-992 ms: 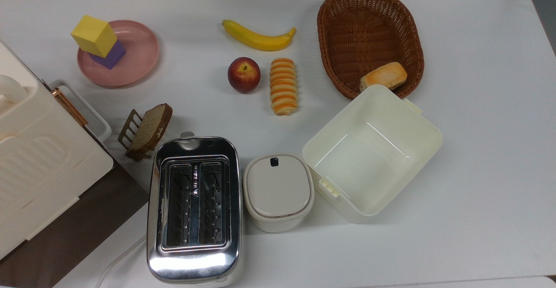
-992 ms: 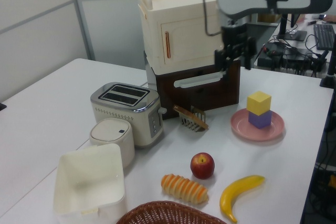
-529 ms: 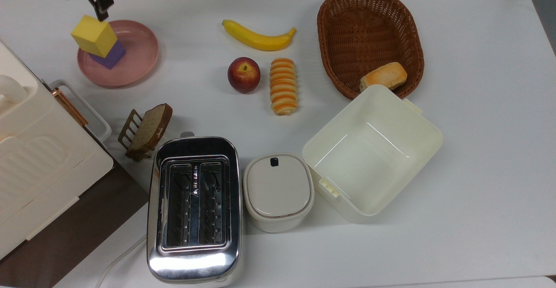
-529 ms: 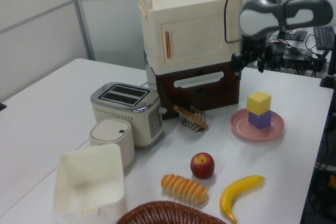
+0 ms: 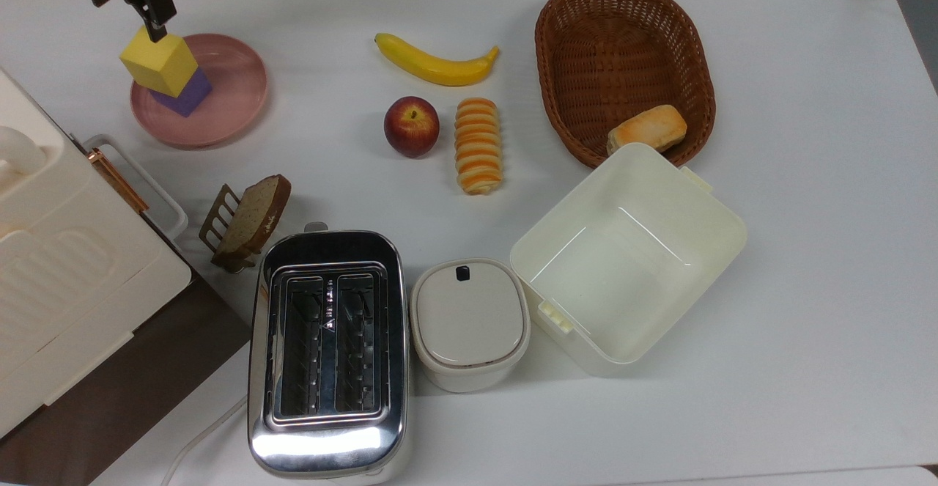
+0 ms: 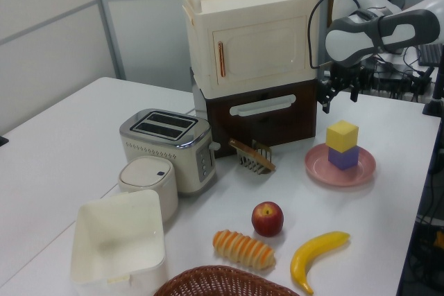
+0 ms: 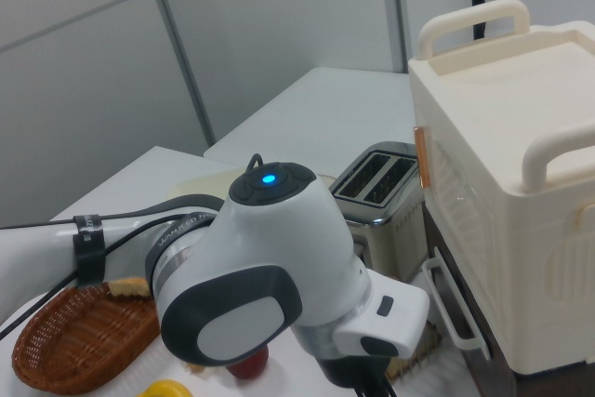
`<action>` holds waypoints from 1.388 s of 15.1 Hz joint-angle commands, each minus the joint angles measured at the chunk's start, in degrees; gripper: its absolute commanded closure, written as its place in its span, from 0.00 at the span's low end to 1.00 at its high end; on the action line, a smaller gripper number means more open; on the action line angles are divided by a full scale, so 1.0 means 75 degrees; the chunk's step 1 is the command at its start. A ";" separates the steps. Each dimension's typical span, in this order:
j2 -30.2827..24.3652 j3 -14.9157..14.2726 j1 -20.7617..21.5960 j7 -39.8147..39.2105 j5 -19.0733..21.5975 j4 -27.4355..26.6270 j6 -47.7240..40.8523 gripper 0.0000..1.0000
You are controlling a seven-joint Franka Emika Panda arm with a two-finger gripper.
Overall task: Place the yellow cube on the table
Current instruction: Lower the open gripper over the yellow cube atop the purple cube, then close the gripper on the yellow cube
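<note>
Here, the yellow cube (image 5: 159, 60) sits stacked on a purple cube (image 5: 186, 95) in a pink plate (image 5: 233, 97) near the far-left corner of the white table (image 5: 806, 266) in the top view. The gripper (image 6: 340, 92) hangs above and just beside the stack, holding nothing, its fingers (image 5: 154, 4) parted. A cream cabinet (image 6: 250, 38) stands nearby.
</note>
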 commanded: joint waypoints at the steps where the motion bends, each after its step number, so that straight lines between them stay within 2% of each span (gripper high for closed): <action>1: -0.0092 -0.0135 0.0019 -0.1513 -0.0035 -0.0344 0.0129 0.00; 3: -0.0068 -0.0287 0.0007 -0.2745 0.0291 -0.0438 0.0094 0.00; 4: -0.0056 -0.0287 0.0007 -0.2878 0.0525 -0.0438 0.0105 0.00; 21: 0.0400 -0.0322 -0.0005 -0.3407 0.0926 -0.0438 0.0199 0.00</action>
